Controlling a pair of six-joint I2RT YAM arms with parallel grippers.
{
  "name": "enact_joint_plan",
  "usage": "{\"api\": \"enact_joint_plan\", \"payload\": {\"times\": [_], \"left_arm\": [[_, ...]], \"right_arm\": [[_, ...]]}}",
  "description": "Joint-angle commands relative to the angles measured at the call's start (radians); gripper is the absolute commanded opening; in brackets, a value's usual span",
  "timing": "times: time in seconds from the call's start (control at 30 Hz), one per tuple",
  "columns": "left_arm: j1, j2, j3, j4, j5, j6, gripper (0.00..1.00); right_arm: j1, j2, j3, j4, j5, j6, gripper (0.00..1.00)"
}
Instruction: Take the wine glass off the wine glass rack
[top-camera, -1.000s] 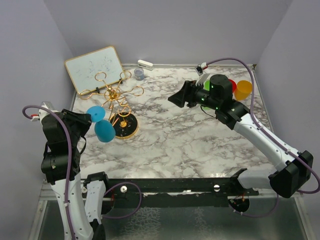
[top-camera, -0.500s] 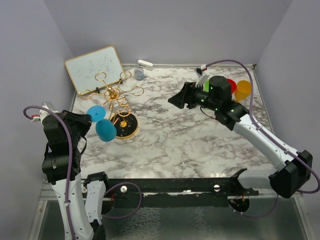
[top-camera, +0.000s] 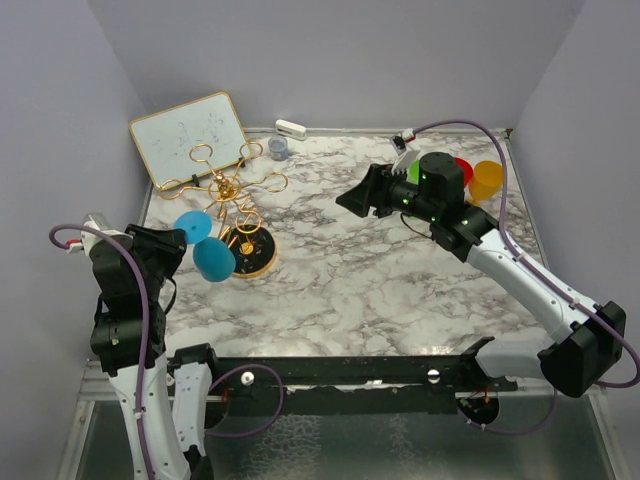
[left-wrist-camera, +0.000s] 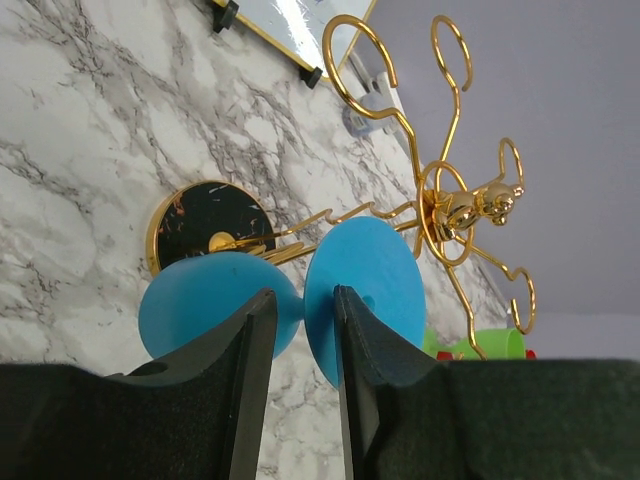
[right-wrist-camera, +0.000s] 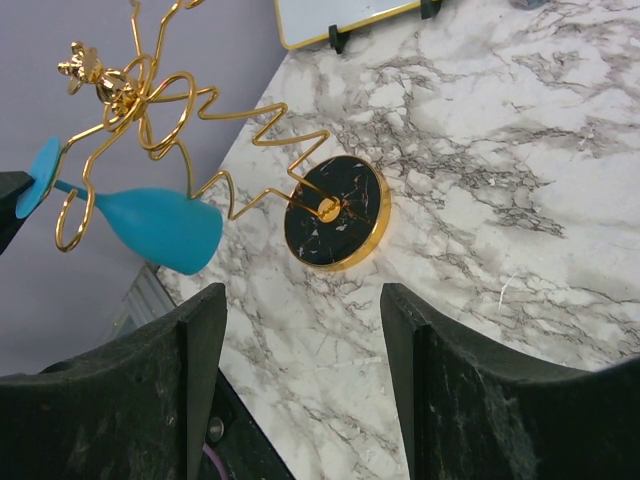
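**Left hand and wine glass.** The blue glass (left-wrist-camera: 210, 300) hangs tilted on the rack. The two fingers (left-wrist-camera: 250, 380) are still apart, closing around the edge of its round foot. The glass is above the surface (top-camera: 400, 280), just in front of the left hand, at the near side of the rack (top-camera: 228, 190).

**Rack.** The gold wire arms rise just beyond the left hand's fingertips. One looped arm runs close by the stem, and in the right wrist view a loop hangs right beside it. Whether the stem lies inside that loop cannot be told. The rack's dark, gold-rimmed base (left-wrist-camera: 205, 225) rests on the marble past the bowl, in line with the left fingers.

**Right hand.** The right hand (top-camera: 352, 197) is released and empty, its fingers (right-wrist-camera: 190, 380) spread wide. It is raised over the surface and points toward the rack, which stands well apart from it.

**Surroundings.** A whiteboard (top-camera: 190, 135) leans farther off beyond the rack; its faint marks cannot be read. A small grey cup (top-camera: 279, 149) and a white block (top-camera: 290, 128) lie near the board. Behind the right hand are a green (top-camera: 413, 170), a red (top-camera: 464, 167) and an orange cup (top-camera: 487, 178). No brand or label is legible.
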Motion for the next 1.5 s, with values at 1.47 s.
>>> {"api": "enact_joint_plan", "payload": {"times": [1.47], "left_arm": [[-0.006,-0.044,-0.132,0.432,0.092,-0.227,0.0]], "right_arm": [[0.002,-0.027,-0.063,0.15,-0.035,0.078,0.63]]}}
